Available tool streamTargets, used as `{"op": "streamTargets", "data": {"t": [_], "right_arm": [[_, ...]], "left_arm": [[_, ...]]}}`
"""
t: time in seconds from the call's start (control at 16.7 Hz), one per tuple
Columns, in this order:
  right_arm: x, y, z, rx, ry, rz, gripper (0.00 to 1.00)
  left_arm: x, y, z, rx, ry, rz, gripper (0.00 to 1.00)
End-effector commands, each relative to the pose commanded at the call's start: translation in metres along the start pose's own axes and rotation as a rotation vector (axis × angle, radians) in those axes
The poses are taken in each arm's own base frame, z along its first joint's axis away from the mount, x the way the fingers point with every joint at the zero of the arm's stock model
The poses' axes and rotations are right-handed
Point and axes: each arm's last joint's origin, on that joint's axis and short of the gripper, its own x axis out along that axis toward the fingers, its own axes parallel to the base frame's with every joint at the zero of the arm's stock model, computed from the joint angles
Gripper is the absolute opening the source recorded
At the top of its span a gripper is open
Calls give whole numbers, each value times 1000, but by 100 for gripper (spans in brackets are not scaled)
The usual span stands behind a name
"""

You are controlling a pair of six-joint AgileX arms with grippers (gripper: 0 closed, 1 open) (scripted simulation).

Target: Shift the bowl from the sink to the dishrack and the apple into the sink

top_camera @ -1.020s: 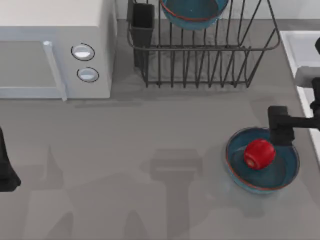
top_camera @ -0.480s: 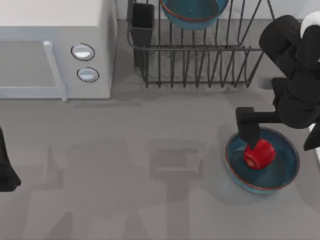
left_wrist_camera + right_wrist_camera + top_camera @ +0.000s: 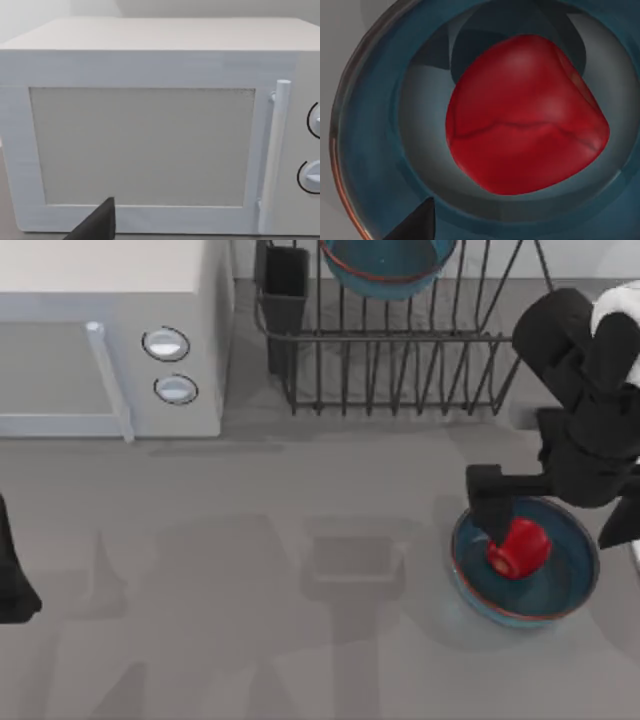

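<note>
The right gripper (image 3: 500,525) hangs over the apple (image 3: 518,547) in the bowl (image 3: 560,590) on the counter, apparently to lift it out, though whether its fingers have closed I cannot tell.

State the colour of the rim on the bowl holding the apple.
Reddish-brown, a thin line around the teal-blue bowl; the top view shows it best.
</note>
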Motion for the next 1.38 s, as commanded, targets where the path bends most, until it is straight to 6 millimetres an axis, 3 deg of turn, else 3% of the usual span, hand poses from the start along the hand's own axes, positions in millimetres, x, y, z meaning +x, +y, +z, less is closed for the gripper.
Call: {"op": "streamTargets", "data": {"t": [0.36,0.66,1.38], "right_arm": [[60,0,-1,-1,1,-1,100],[65,0,-2,0,5,-4,100],[65,0,-2,0,5,-4,10]], "left_arm": [[0,0,0,0,0,0,100],[0,0,0,0,0,0,100],[0,0,0,0,0,0,100]]}}
